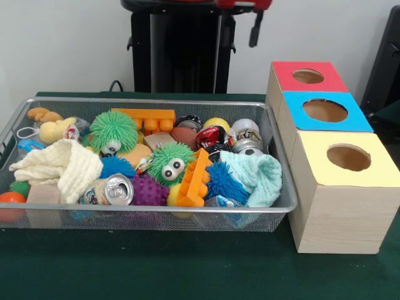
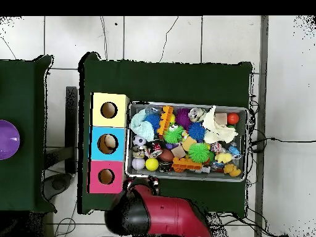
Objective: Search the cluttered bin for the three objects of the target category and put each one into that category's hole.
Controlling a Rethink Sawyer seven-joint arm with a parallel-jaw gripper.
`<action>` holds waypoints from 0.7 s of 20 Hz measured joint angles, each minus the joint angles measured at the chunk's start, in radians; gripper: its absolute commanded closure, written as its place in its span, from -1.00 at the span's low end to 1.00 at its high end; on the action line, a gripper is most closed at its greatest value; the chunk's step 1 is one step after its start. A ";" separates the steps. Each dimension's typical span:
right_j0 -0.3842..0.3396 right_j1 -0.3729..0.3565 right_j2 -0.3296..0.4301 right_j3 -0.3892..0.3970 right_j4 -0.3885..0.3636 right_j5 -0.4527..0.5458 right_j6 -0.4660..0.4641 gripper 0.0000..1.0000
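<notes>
The silver mesh bin (image 1: 284, 206) holds green (image 1: 113, 130) and blue (image 1: 225, 182) spiky balls, a purple one (image 1: 149, 190), orange bricks (image 1: 194, 178), a cream cloth (image 1: 62, 165), a mint cloth (image 1: 257, 177) and a silver can (image 1: 115, 189). The pale wooden boxes have surrounds of yellow (image 1: 345, 158), blue (image 1: 325, 111) and red (image 1: 308, 76). The cloth (image 1: 187, 269) on the table is dark green, and the arm (image 2: 166, 217) is red and black.

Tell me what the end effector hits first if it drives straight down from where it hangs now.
Probably the wire bin's rim on the robot's side, or the balls just inside it: the end effector hangs drawn back by the pedestal. Depth is unclear.
</notes>
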 measured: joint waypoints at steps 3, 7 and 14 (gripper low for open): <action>-0.104 -0.003 0.026 0.000 -0.040 0.000 0.000 -1.00; -0.267 0.001 0.080 -0.001 -0.107 0.000 -0.001 -1.00; -0.501 0.048 0.193 -0.032 -0.238 0.026 -0.021 -1.00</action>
